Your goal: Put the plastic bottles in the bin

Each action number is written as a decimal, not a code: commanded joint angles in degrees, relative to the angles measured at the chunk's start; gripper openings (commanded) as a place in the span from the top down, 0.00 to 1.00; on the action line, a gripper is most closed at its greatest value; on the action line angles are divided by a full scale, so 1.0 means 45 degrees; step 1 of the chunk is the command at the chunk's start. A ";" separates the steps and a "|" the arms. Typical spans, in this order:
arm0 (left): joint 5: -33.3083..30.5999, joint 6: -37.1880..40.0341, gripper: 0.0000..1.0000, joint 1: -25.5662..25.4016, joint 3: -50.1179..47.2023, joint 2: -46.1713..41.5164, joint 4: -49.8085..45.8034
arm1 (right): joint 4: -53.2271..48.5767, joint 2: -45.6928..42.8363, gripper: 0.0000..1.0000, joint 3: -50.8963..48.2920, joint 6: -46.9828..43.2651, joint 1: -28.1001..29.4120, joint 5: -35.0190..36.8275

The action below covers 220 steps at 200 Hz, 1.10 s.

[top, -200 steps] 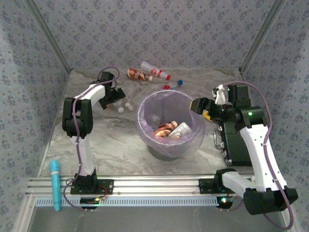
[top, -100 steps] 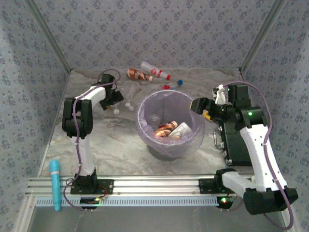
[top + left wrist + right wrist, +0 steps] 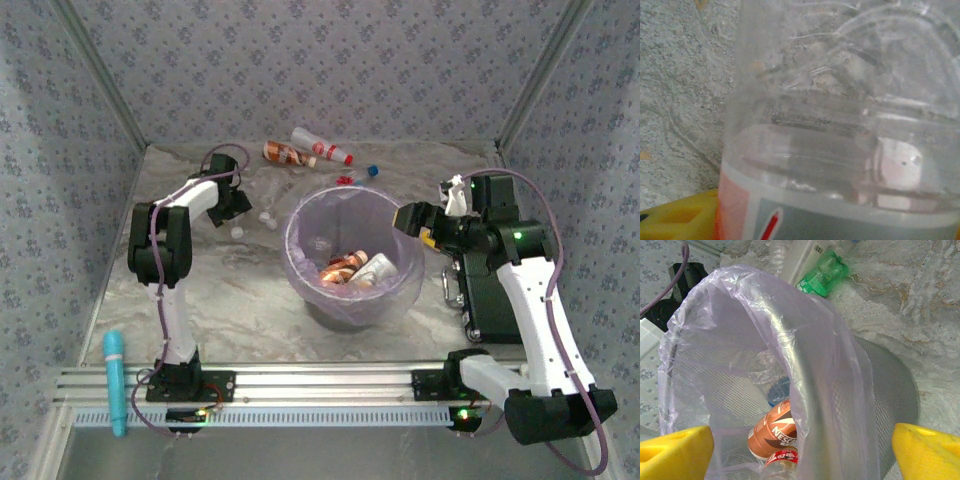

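Lying behind bin [image 3: 294,262]: loose bottles [image 3: 318,145]

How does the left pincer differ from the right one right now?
The left pincer is down at the table, left of the bin; the right pincer hangs at the bin's right rim.
A clear bottle sits right against the left pincer; the right pincer has nothing in it.
The right pincer is wide open; the left pincer is closing.
Both have yellow pads.
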 commanded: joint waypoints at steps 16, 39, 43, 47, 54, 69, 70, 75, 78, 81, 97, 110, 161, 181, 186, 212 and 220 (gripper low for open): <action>-0.0672 0.0458 0.33 -0.0042 -0.0194 -0.1172 -0.0571 | 0.0099 -0.0239 0.07 0.0112 -0.0058 0.0084 0.0217; -0.0958 0.1178 0.35 -0.0088 -0.0170 -0.2058 -0.0639 | 0.0282 -0.0373 0.07 0.0226 -0.0039 0.0079 0.0388; -0.1031 0.1286 0.35 -0.0099 -0.0193 -0.2243 -0.0666 | 0.0313 -0.0384 0.07 0.0257 -0.0038 0.0084 0.0452; -0.1124 0.1390 0.35 -0.0115 -0.0185 -0.2418 -0.0689 | 0.0324 -0.0401 0.07 0.0316 -0.0033 0.0084 0.0514; -0.1185 0.1620 0.36 -0.0149 -0.0204 -0.2728 -0.0690 | 0.0363 -0.0424 0.07 0.0426 -0.0038 0.0067 0.0597; -0.1257 0.2020 0.37 -0.0235 -0.0263 -0.3451 -0.0633 | 0.0402 -0.0415 0.07 0.0708 -0.0077 0.0064 0.0887; -0.1272 0.2046 0.37 -0.0246 -0.0263 -0.3502 -0.0633 | 0.0402 -0.0410 0.07 0.0739 -0.0077 0.0055 0.0913; -0.1262 0.2194 0.38 -0.0290 -0.0282 -0.3742 -0.0615 | 0.0403 -0.0405 0.07 0.0838 -0.0095 0.0028 0.1016; -0.1259 0.2288 0.38 -0.0322 -0.0282 -0.3885 -0.0613 | 0.0403 -0.0390 0.07 0.0945 -0.0111 0.0043 0.1052; -0.1271 0.2351 0.38 -0.0360 -0.0282 -0.4044 -0.0613 | 0.0403 -0.0371 0.07 0.1015 -0.0130 0.0045 0.1115; -0.1334 0.2788 0.39 -0.0588 -0.0282 -0.4881 -0.0612 | 0.0393 -0.0299 0.07 0.1456 -0.0184 0.0045 0.1426; -0.1418 0.3186 0.42 -0.0840 -0.0329 -0.5598 -0.0531 | 0.0401 -0.0197 0.06 0.1847 -0.0235 0.0040 0.1670; 0.2216 0.5574 0.48 -0.2037 -0.0516 -0.8346 0.0136 | 0.1096 0.0758 0.06 0.3486 -0.0272 0.0687 0.1513; 0.3857 0.6237 0.52 -0.2636 -0.0426 -0.9158 0.0178 | 0.1624 0.1442 0.06 0.4228 -0.0289 0.1395 0.0960; 0.4182 0.6289 0.55 -0.2787 -0.0453 -0.9327 0.0252 | 0.1752 0.1646 0.06 0.4422 -0.0325 0.1578 0.0804; 0.6770 0.6838 0.60 -0.3483 -0.0041 -0.9965 0.0123 | 0.2165 0.2603 0.06 0.5516 -0.0660 0.2514 0.0184; 0.7210 0.7047 0.61 -0.3769 0.0279 -0.9965 -0.0219 | 0.2341 0.2830 0.06 0.5779 -0.0684 0.2748 0.0085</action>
